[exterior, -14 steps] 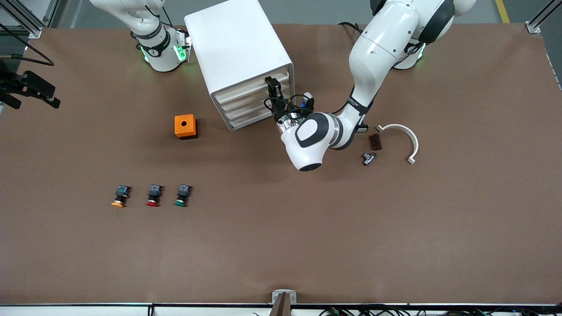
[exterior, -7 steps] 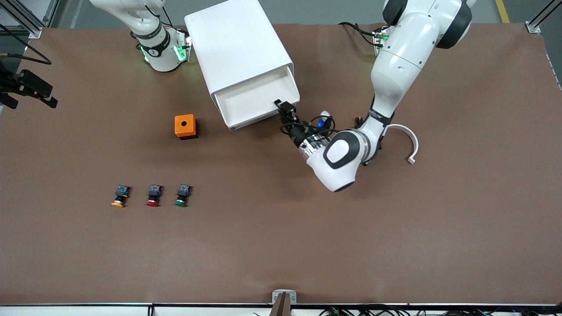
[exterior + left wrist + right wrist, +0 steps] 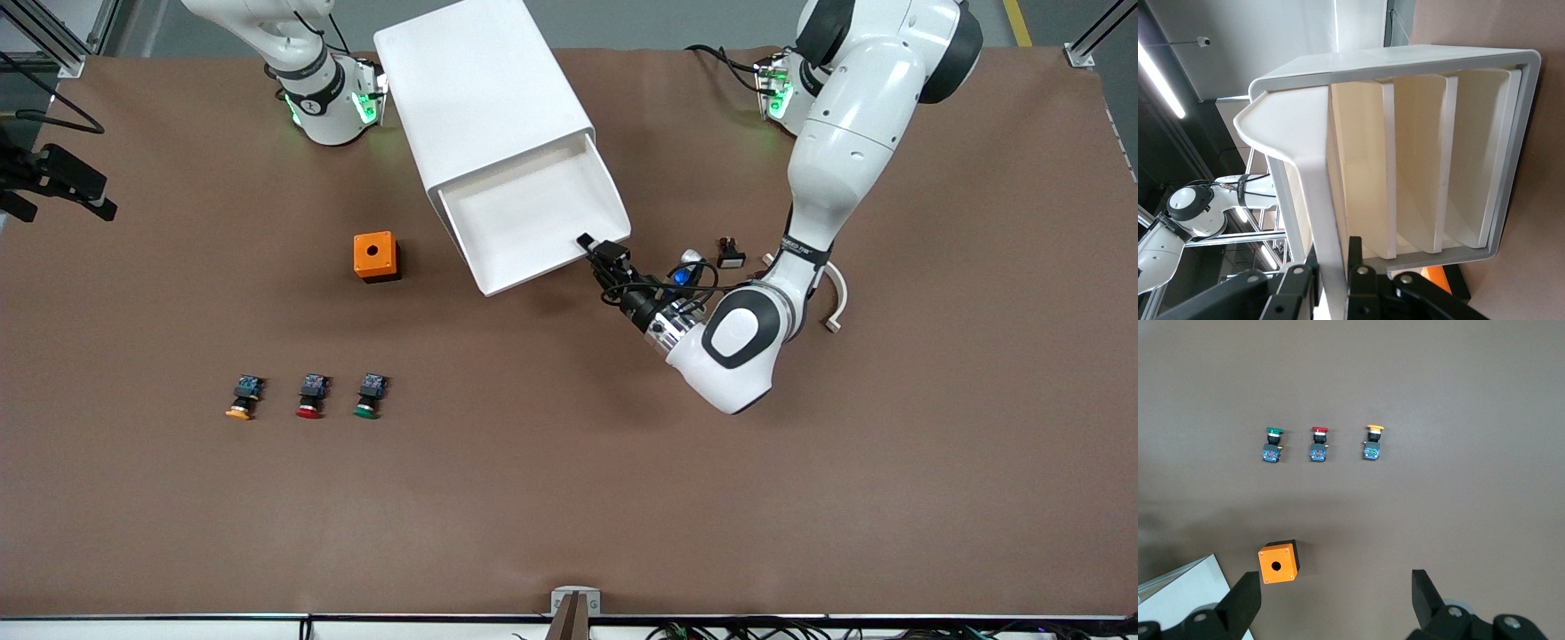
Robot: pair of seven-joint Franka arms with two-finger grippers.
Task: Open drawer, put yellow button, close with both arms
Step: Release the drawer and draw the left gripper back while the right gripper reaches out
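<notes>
The white cabinet (image 3: 471, 98) stands near the robots' bases. Its uppermost drawer (image 3: 533, 222) is pulled well out and looks empty. My left gripper (image 3: 600, 253) is shut on the drawer's front lip at the corner toward the left arm's end; in the left wrist view the gripper (image 3: 1333, 267) pinches the lip (image 3: 1311, 193). The yellow button (image 3: 240, 397) lies on the table, much nearer the camera, at the right arm's end of a row of three. My right gripper (image 3: 1336, 587) is open and empty, high over the table, with the yellow button (image 3: 1373, 443) in its view.
A red button (image 3: 309, 396) and a green button (image 3: 368, 396) lie beside the yellow one. An orange box with a hole (image 3: 375, 256) sits beside the drawer. A white curved bracket (image 3: 837, 293) and a small black part (image 3: 729, 253) lie near the left arm.
My left gripper has drawn the uppermost drawer out of the cabinet toward the camera, from shut to well open. The left arm moved with it. The buttons have not moved.
</notes>
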